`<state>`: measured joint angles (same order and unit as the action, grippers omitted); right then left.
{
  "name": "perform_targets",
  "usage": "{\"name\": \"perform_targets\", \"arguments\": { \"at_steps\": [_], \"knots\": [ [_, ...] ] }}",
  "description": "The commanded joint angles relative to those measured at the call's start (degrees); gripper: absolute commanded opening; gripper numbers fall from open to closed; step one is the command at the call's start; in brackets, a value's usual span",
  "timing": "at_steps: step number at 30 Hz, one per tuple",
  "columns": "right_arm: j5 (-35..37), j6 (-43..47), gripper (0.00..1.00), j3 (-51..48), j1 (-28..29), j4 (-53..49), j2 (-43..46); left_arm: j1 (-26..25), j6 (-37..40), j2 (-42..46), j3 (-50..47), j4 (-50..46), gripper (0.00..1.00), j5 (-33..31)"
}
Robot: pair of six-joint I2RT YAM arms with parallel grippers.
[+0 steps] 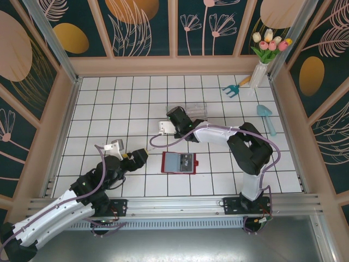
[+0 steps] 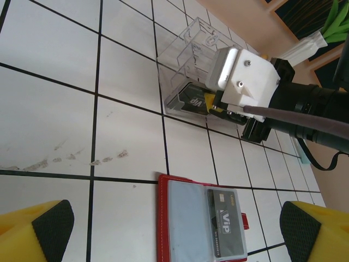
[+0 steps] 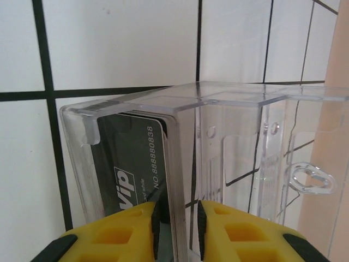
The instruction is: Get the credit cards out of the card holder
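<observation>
Desk (image 1: pixel 109 98) of white tiles with black grid lines carries everything, boxed in by floral wall panels. Two arms stand at its near edge: the left arm (image 1: pixel 60 204) lies low at the near left, and the right arm (image 1: pixel 248 153) reaches inward toward the middle. One clear plastic tray (image 3: pixel 229 109), divided into slots, sits beyond the middle. One card holder (image 1: pixel 173 162), dark red with grey-blue pockets and one small red tab (image 2: pixel 245 222), lies open and flat near the front centre, well apart from the tray. At the far right are one white vase of tulips (image 1: pixel 260 73), one blue hand fork (image 1: pixel 235 87) and one teal trowel (image 1: pixel 267 117).

Two dark credit cards (image 2: pixel 226 224) show their faces. One lies in the card holder's right pocket and is printed "VIP"; its smaller print is too fine to read. The second credit card (image 3: pixel 128 164) stands on edge in the tray's end slot and is printed "vip" and "NO. 888880838". Layered edges sit behind it, and I cannot tell how many cards they make.

The left tool (image 2: pixel 170 218) hovers near the card holder, its yellow fingers with black pads spread wide and gripping nothing. The right tool (image 3: pixel 177 215) is at the tray, its yellow fingers a narrow gap apart around the edge of the second credit card and the slot wall; whether it pinches the card or has let go I cannot tell
</observation>
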<state>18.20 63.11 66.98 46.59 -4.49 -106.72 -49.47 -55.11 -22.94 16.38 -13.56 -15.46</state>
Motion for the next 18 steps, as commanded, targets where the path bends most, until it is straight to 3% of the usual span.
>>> {"name": "perform_targets", "arguments": {
  "at_steps": [1,12,18],
  "knots": [
    [0.49,-3.59,0.27,1.79,-0.19,0.46,2.03,0.17,0.44,0.64,-0.03,0.53,0.99,0.52],
    [-1.07,-18.04,0.33,-6.74,0.76,-3.40,14.87,0.18,1.53,-2.92,0.14,4.54,0.99,3.68],
    [-5.09,-37.94,0.28,-10.60,2.21,-5.39,24.33,0.12,1.88,-10.48,0.76,11.74,0.93,9.82]
  ]
}}
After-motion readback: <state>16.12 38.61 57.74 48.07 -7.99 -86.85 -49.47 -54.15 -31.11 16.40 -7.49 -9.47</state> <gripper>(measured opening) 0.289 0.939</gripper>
